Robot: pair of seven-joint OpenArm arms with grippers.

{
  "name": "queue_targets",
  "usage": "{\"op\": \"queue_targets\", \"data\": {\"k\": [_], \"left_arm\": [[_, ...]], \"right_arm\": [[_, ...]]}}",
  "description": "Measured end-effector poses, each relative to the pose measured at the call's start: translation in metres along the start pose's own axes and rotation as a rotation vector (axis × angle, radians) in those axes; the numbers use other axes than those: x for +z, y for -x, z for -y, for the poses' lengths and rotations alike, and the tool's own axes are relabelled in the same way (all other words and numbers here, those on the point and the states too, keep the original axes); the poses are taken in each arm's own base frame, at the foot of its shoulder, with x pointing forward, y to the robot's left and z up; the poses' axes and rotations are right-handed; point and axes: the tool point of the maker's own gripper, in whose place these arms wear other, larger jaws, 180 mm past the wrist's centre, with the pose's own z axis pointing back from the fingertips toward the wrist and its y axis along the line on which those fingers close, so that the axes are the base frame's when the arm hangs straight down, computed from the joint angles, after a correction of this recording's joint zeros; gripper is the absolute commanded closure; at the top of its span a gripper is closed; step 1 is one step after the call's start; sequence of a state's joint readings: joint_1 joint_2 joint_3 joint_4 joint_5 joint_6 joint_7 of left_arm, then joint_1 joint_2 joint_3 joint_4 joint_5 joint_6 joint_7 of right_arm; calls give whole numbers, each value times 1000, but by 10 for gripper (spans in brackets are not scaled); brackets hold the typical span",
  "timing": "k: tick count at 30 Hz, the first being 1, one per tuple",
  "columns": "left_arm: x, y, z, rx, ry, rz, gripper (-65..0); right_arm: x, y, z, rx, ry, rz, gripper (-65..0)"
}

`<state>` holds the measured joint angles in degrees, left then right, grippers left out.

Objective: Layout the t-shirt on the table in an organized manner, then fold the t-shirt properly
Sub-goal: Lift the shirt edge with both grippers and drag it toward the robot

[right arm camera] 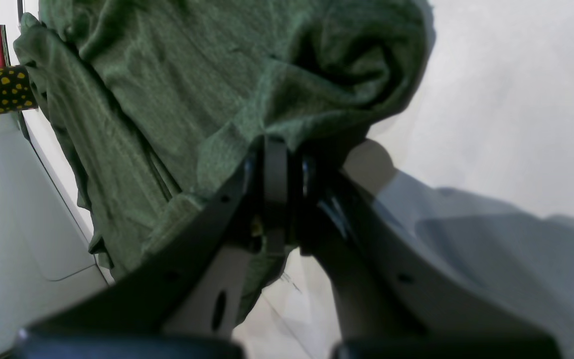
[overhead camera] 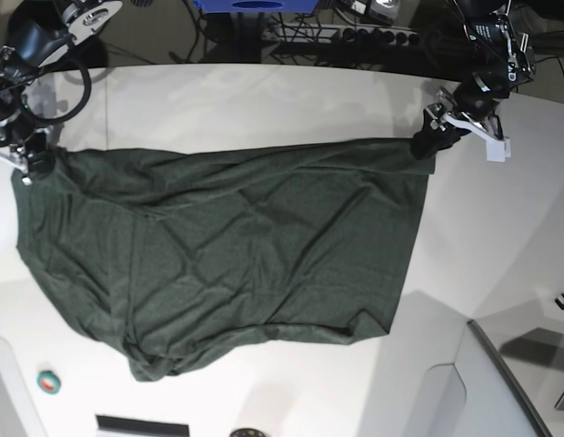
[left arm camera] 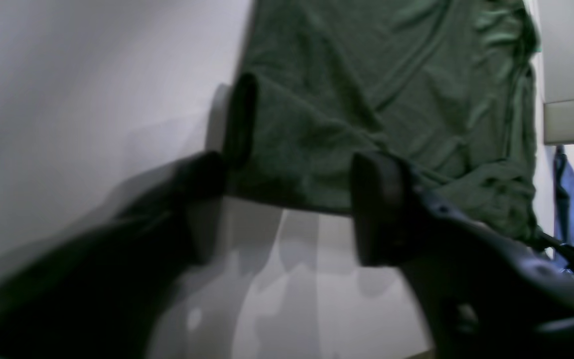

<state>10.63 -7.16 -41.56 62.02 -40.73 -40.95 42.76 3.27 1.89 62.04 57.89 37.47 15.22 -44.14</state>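
The dark green t-shirt lies spread and wrinkled across the white table. At the shirt's far left corner, my right gripper is shut on a bunched fold of fabric. In the right wrist view, the right gripper pinches the t-shirt between closed fingers. My left gripper is at the far right corner. In the left wrist view, the left gripper has its jaws apart, astride the edge of the t-shirt. Both fingers are blurred.
A small green tape roll lies near the front left edge. A grey-white panel sits at the front right, with a small black hook beside it. Cables and stands crowd the space behind the table's far edge.
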Motion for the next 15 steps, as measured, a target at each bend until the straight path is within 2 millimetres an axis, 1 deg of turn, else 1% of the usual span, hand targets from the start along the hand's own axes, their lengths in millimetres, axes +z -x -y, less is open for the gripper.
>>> {"op": "queue_targets", "data": {"k": [1, 2, 4, 7, 8, 9, 11, 15], "left_arm": [[0, 1, 0, -1, -2, -4, -230], [0, 2, -1, -1, -3, -7, -209], [0, 4, -2, 7, -6, -13, -179], [0, 5, -2, 8, -5, -17, -153], [-1, 6, -2, 9, -5, -21, -130], [-2, 6, -2, 1, -10, -28, -95], [-5, 6, -4, -29, -27, -53, 0], [-12, 1, 1, -55, -27, -66, 0]], "right_arm": [[0, 0, 0, 0, 0, 0, -8], [0, 0, 0, 0, 0, 0, -8], [0, 0, 0, 0, 0, 0, -8], [0, 0, 0, 0, 0, -1, -8], [0, 0, 0, 0, 0, -1, -8], [0, 0, 0, 0, 0, -1, -8], [0, 0, 0, 0, 0, -1, -8], [0, 0, 0, 0, 0, -1, -8]]}}
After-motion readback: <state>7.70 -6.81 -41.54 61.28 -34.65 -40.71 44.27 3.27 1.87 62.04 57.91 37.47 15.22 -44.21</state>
